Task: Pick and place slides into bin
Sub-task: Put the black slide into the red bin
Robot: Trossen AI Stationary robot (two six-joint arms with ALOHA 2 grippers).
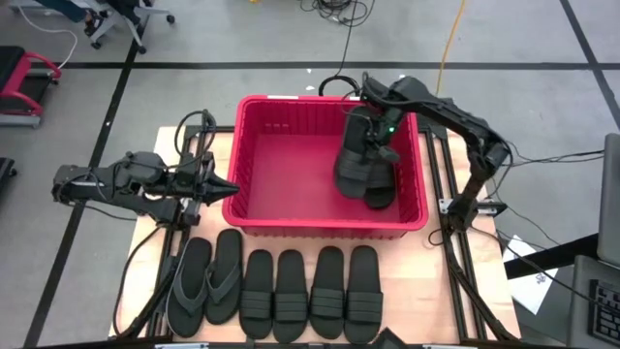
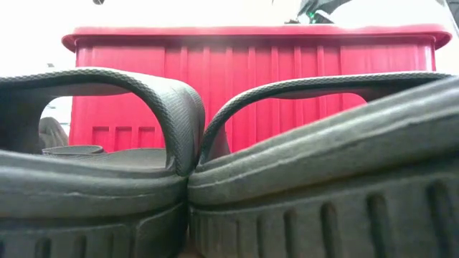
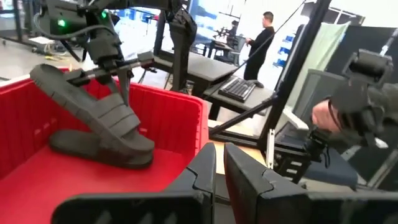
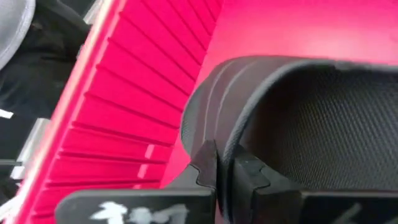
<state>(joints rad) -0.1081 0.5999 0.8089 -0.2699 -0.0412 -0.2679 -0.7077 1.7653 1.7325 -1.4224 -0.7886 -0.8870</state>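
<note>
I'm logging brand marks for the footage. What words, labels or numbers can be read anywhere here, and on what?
None can be read.
White marking on the right gripper body: too blurred to read.
Black rubber slide sandals, red perforated plastic bin: no lettering visible.
Keyboard on the desk behind: keys too small.

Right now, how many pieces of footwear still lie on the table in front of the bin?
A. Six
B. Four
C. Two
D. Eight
A: the high view shows a flip-flop pair and four slides in a row before the red bin, while two more slides are inside it, one gripped by the right gripper.
</note>
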